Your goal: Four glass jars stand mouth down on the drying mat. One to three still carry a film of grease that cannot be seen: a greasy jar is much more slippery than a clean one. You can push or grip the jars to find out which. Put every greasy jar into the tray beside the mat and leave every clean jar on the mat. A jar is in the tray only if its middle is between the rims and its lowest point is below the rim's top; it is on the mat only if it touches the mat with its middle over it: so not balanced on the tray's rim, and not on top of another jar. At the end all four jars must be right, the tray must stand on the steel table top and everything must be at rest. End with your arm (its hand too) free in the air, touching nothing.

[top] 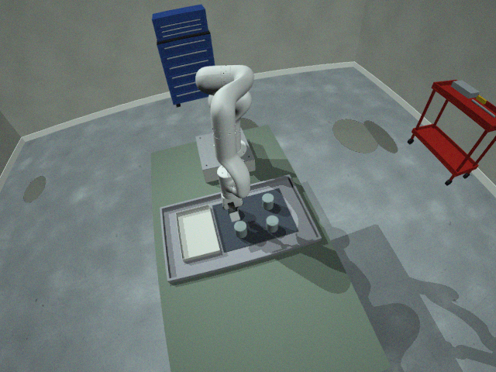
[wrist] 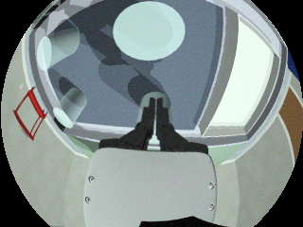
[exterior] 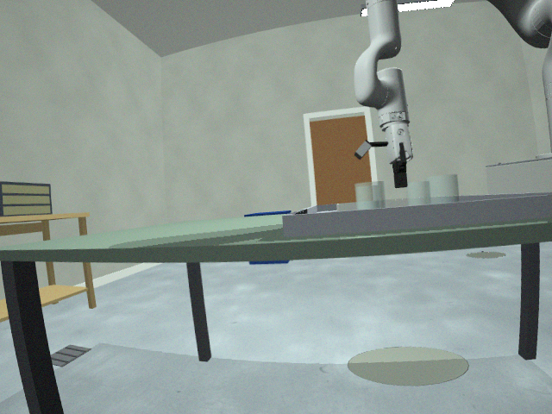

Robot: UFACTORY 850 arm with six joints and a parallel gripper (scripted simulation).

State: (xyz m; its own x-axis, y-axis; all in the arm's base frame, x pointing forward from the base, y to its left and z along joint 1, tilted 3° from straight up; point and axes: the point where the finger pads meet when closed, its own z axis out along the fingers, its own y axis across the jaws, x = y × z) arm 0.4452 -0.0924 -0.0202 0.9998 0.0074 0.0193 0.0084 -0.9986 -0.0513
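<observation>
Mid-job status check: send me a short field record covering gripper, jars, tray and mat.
gripper: shut, holding nothing, low over the mat's back-left part
jars in top view: three, at and; a fourth does not show there
nearest jar, just ahead of the fingertips, not touched
tray: no jars inside
mat: the three jars stand on it
</observation>
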